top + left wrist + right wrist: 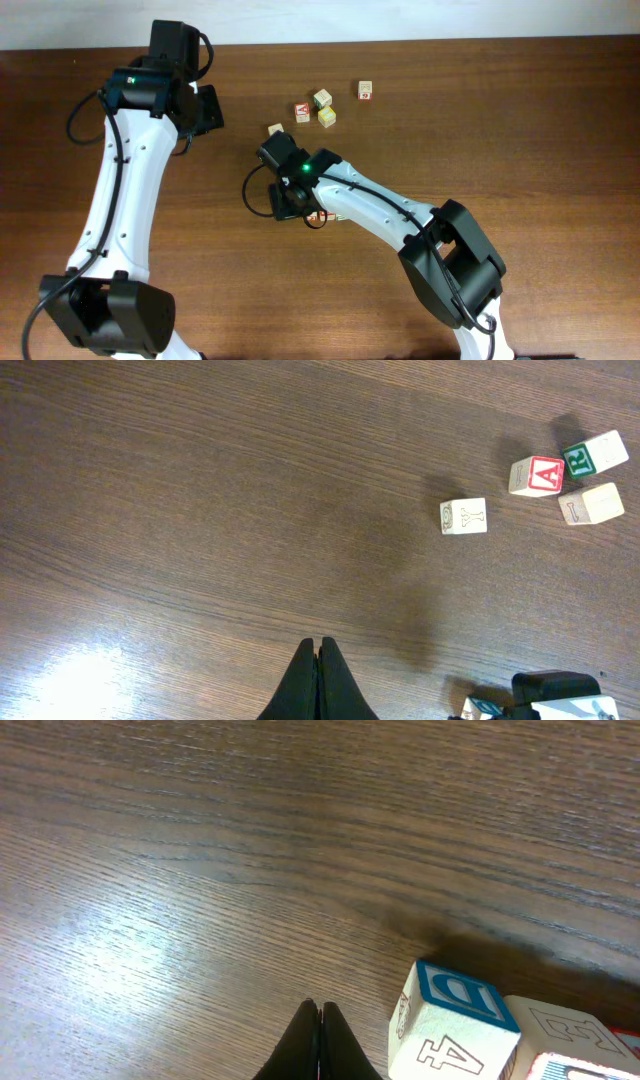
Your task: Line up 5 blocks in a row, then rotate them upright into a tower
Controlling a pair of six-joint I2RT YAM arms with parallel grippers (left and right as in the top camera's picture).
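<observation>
A block (535, 475): cap "A" on red face. Green block (580, 459), just right of A block in left wrist view: white letter, prob. "R", turned sideways. Blue cube (455, 1020), well apart from A block, under right arm: blue "D" on top, outlined "4" on side. Pale block (560, 1025) touching it: outlined letter, can't read. Other blocks: no legible txt.

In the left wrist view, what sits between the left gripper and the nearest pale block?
Nothing. In the left wrist view, only bare wooden table separates the shut left gripper from the pale block.
</observation>
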